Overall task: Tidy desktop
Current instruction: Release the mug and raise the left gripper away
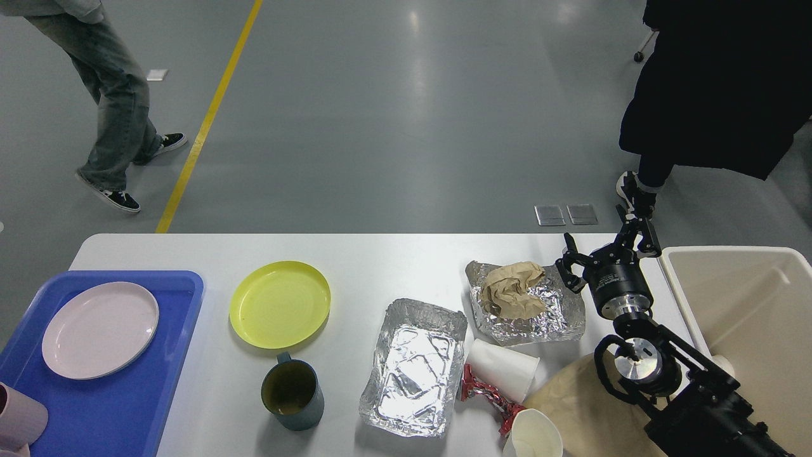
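The white desktop (380, 266) carries a yellow plate (280, 304), a dark teal mug (292, 394), an empty foil tray (414, 365), a foil sheet (545, 314) with a crumpled brown paper (510, 289) on it, two white paper cups (502, 369) (533, 435), a red wrapper (485, 397) and a tan paper bag (571, 406). My right gripper (606, 246) is open and empty, just right of the foil sheet near the far edge. My left gripper is out of view.
A blue tray (162, 381) at the left holds a pink plate (99, 329) and a pink cup (19, 417). A beige bin (748, 304) stands at the right. Two people are on the floor beyond the table.
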Controlling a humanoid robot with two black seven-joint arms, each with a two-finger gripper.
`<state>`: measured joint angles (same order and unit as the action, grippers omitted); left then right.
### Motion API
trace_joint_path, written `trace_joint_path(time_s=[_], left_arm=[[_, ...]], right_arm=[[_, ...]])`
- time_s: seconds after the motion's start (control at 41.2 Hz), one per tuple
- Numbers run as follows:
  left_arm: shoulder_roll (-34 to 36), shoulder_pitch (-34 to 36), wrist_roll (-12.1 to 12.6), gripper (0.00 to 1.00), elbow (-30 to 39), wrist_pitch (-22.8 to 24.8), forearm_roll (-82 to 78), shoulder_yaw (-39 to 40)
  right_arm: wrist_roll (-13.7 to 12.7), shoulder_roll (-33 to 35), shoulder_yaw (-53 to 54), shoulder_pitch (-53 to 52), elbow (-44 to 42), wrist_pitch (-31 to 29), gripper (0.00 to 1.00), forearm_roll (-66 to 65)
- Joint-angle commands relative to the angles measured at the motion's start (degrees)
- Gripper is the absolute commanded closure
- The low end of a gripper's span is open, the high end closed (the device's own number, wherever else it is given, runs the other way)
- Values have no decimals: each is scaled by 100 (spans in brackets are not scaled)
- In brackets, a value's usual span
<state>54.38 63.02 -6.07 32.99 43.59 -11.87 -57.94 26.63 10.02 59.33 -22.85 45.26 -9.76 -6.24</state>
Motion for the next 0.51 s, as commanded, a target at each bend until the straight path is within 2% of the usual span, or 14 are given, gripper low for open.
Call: trace_joint_path(time_s=[0.0,0.194,0.364,0.485], left_arm=[[55,1149,10,4,269,149,1,-866],[-181,2837,18,4,876,35,9,-1878],[-998,4155,10,4,981,141,18,-2607],[-1684,5430,-8,4,1709,141,27,-2994]], right_arm=[[0,0,0,0,0,0,0,0],[0,0,0,0,0,0,0,0],[0,0,0,0,0,0,0,0],[0,0,0,0,0,0,0,0]])
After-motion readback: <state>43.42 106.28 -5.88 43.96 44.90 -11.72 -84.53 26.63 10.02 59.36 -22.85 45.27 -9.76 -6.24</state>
